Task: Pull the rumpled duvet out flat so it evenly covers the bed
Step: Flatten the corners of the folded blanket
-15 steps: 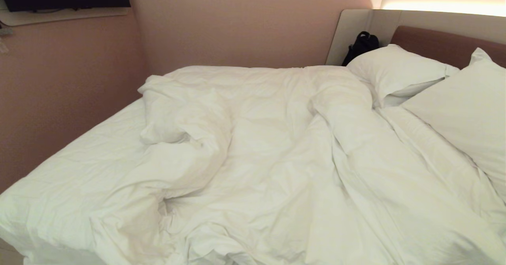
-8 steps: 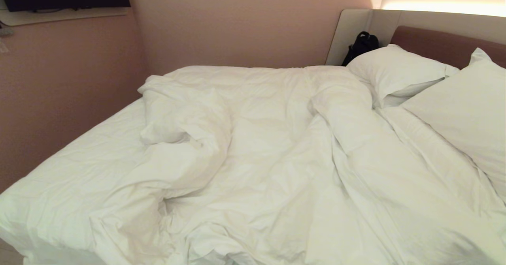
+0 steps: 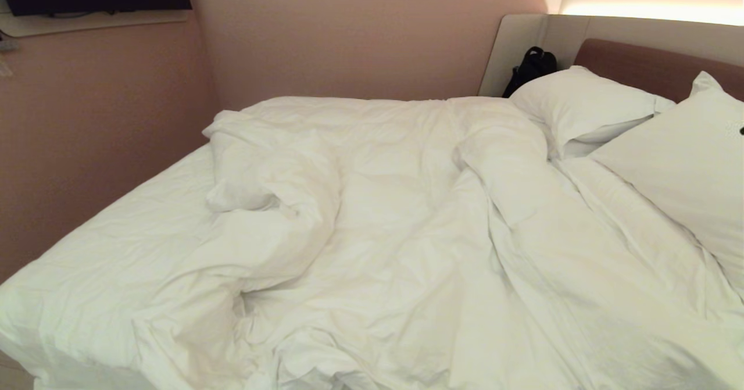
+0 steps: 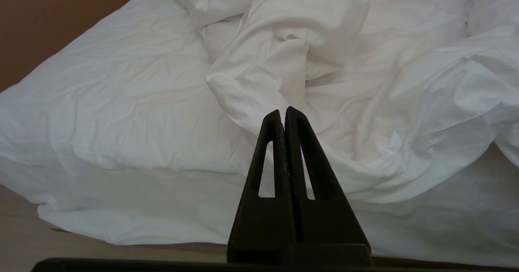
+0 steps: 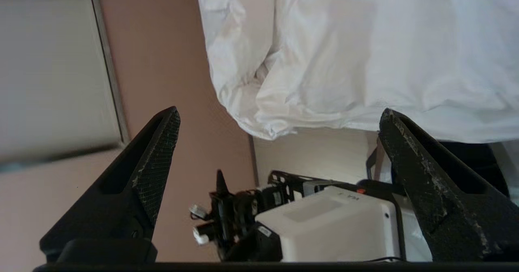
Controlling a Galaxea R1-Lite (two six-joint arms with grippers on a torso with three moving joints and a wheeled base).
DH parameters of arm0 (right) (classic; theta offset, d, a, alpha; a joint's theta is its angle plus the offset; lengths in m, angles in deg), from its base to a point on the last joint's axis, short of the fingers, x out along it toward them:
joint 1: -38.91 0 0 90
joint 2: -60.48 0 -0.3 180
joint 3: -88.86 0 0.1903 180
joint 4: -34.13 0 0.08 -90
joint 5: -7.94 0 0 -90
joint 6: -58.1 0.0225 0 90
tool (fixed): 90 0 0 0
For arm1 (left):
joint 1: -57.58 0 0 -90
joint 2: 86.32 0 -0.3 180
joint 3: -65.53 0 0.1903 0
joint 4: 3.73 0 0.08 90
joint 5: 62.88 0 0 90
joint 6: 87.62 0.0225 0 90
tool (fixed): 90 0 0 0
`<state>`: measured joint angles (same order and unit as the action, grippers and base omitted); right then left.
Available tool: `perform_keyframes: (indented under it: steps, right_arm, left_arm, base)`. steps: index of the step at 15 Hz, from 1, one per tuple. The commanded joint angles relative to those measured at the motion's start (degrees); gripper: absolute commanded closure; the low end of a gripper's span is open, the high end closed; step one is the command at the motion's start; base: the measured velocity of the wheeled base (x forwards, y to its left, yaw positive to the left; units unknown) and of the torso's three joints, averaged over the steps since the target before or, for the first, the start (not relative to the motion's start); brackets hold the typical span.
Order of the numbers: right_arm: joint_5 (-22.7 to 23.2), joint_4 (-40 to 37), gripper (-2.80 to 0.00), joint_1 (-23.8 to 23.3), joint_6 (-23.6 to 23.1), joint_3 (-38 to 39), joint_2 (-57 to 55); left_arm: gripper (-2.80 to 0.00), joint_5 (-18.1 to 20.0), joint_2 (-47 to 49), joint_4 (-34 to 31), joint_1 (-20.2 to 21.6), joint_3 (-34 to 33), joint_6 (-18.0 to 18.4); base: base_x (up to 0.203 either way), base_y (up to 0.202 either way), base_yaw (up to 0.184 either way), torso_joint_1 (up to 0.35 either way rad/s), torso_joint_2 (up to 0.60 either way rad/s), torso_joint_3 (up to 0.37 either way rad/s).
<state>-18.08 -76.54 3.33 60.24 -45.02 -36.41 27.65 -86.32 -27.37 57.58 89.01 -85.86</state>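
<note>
White duvet bunched mid-bed

White fitted sheet (image 3: 116, 244) lies bare at nine o'clock. Rumpled duvet (image 3: 407, 233) heaps across the bed (image 3: 651, 64) centre; pillows (image 3: 581, 108) at two o'clock. Left gripper (image 4: 283, 114) fingers pressed together, empty; right gripper (image 5: 279, 122) fingers wide, empty.

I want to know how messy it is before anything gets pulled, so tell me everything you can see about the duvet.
The duvet is plain white, thick and puffy, soft-looking and heavily creased. It lies bunched across the bed, with a rumpled heap toward the foot end, leaving the sheet bare there. Its upper edge meets the pillows. No gripper touches it.
</note>
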Motion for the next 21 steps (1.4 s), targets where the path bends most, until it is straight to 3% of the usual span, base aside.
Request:
perform_keyframes:
  steps: [1, 3, 5, 8, 11, 16, 21]
  right_arm:
    - [-12.06, -2.64, -2.80, 1.10, -10.42, 0.92, 1.22]
    - [-19.43, -2.64, -2.80, -2.96, -21.45, 4.71, 1.34]
    - [-21.60, -2.64, -2.80, -8.15, -28.51, 7.37, 1.23]
    - [-22.17, -2.64, -2.80, -16.65, -35.27, 11.46, -2.50]
    - [-22.88, 1.15, -2.80, -19.48, -37.44, 17.38, -9.14]
    - [-28.36, 17.05, -2.80, -20.97, -38.92, 26.31, -18.68]
    - [-30.56, 27.00, -2.80, -23.97, -41.08, 27.04, -26.50]
  left_arm:
    - [0.00, 0.00, 0.00, 0.00, 0.00, -0.02, 0.00]
    - [0.00, 0.00, 0.00, 0.00, 0.00, 0.05, 0.00]
    - [0.00, 0.00, 0.00, 0.00, 0.00, -0.02, 0.00]
    - [0.00, 0.00, 0.00, 0.00, 0.00, 0.05, 0.00]
    - [0.00, 0.00, 0.00, 0.00, 0.00, 0.00, 0.00]
    - [0.00, 0.00, 0.00, 0.00, 0.00, -0.02, 0.00]
    - [0.00, 0.00, 0.00, 0.00, 0.00, -0.02, 0.00]
  base:
    - [0.000, 0.000, 0.000, 0.000, 0.00, 0.000]
    - [0.000, 0.000, 0.000, 0.000, 0.00, 0.000]
    - [0.000, 0.000, 0.000, 0.000, 0.00, 0.000]
    - [0.000, 0.000, 0.000, 0.000, 0.00, 0.000]
    - [0.000, 0.000, 0.000, 0.000, 0.00, 0.000]
    - [0.000, 0.000, 0.000, 0.000, 0.00, 0.000]
    - [0.000, 0.000, 0.000, 0.000, 0.00, 0.000]
